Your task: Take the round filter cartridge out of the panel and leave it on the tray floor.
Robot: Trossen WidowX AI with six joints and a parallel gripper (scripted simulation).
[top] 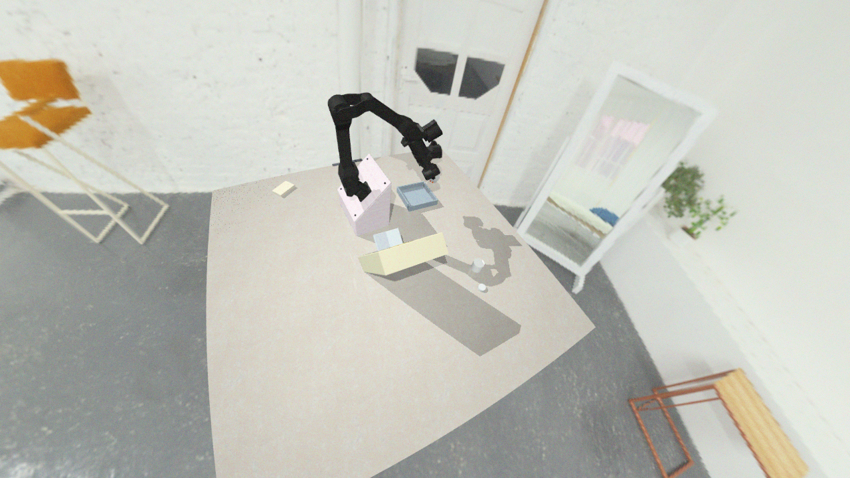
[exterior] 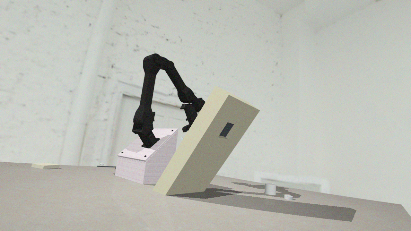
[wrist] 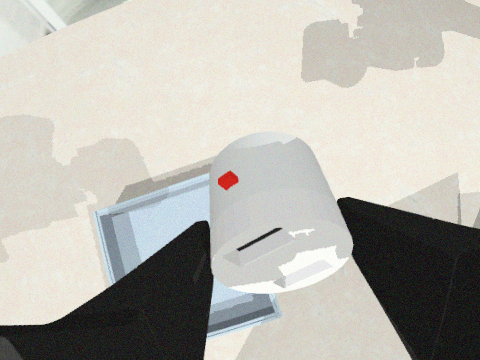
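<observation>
My gripper (top: 431,176) (wrist: 274,222) is shut on the round white filter cartridge (wrist: 272,195), one black finger on each side. The cartridge's two-slot face points toward the wrist camera, and a red mark shows on its side. It is mostly hidden in the top view and hidden in the exterior view. The blue tray (top: 419,196) (wrist: 150,225) is partly behind the cartridge in the wrist view. In the top view my gripper is by the tray's back right corner; the exact height is unclear. The cream service panel (top: 413,254) (exterior: 201,149) leans, its front face turned away.
The pink base block (top: 375,215) (exterior: 130,170) carries the arm, left of the tray. A pale blue block (top: 388,238) is beside the panel. A white cylinder (top: 477,265) (exterior: 270,189) and a small white disc (top: 481,287) (exterior: 288,197) stand to the right. A cream slab (top: 283,188) (exterior: 45,166) lies left.
</observation>
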